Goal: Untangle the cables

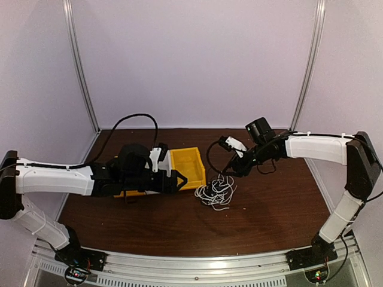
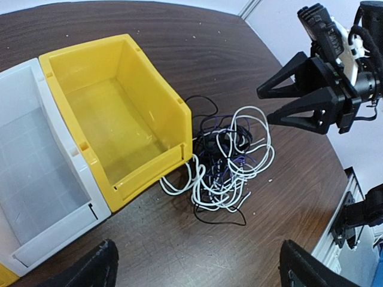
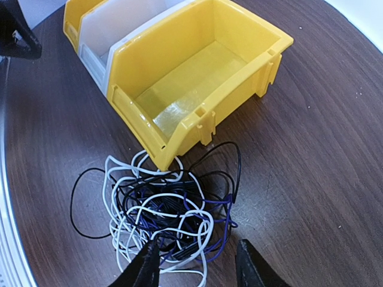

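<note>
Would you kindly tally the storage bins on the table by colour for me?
Yellow: 2, the near yellow bin beside the cables and the far yellow bin
White: 1, the white bin between them
Total: 3

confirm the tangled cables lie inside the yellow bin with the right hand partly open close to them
No: the cables lie on the table beside the yellow bin, not inside it; the right wrist view shows this. The right hand is partly open close to them.
</note>
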`<action>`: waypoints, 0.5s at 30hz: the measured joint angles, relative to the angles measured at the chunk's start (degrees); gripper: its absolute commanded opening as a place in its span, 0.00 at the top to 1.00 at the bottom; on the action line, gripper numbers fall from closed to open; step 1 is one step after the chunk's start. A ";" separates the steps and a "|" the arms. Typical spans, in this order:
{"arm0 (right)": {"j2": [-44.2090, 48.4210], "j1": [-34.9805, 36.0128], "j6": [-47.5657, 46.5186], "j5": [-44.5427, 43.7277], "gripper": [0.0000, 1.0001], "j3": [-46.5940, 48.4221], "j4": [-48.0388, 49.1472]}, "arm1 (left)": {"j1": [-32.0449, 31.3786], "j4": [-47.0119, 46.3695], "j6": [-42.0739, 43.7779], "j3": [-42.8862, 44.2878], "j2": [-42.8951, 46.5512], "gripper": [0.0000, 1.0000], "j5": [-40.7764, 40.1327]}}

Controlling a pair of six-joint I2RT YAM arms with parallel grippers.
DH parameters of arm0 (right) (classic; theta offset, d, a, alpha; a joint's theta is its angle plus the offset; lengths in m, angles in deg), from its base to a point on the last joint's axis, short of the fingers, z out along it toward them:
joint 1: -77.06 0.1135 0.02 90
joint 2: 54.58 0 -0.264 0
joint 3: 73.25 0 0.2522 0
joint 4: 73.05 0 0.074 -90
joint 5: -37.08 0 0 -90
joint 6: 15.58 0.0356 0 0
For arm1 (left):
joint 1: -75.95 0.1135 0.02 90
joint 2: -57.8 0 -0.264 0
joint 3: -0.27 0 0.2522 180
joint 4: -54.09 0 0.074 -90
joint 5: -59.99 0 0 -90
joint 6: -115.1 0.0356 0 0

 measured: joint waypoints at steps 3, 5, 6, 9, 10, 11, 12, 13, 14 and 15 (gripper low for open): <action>0.00 0.00 -0.59 -0.55 0.68 -0.07 -0.74 | 0.02 0.98 1.22 2.51 -3.02 0.05 -0.02; 0.00 0.00 -0.83 -0.79 0.69 -0.20 -1.03 | 0.00 1.55 2.12 4.48 -5.01 0.04 0.02; 0.00 0.00 -1.01 -0.85 0.69 -0.26 -1.11 | 0.00 1.62 2.49 5.38 -5.81 0.04 0.02; 0.00 0.00 -1.20 -1.03 0.72 -0.44 -1.86 | 0.00 1.57 3.23 7.08 -7.15 0.04 -0.15; 0.00 0.00 -1.36 -1.05 0.73 -0.44 -2.12 | 0.00 1.44 3.48 7.34 -7.32 0.04 -0.22; 0.00 0.00 -1.55 -1.05 0.74 -0.44 -2.27 | 0.00 1.38 3.69 7.52 -7.45 0.05 -0.26; 0.00 0.00 -1.55 -1.03 0.75 -0.44 -2.54 | 0.00 1.33 4.00 7.69 -7.67 0.04 -0.39; 0.00 0.00 -1.64 -1.03 0.76 -0.44 -2.71 | 0.00 1.42 4.26 8.00 -8.09 0.04 -0.46; 0.00 0.00 -1.68 -0.98 0.76 -0.44 -2.86 | 0.00 1.42 4.57 8.48 -8.74 0.05 -0.50; 0.00 0.00 -1.62 -0.90 0.77 -0.44 -2.95 | 0.00 1.46 4.87 9.07 -9.53 0.04 -0.55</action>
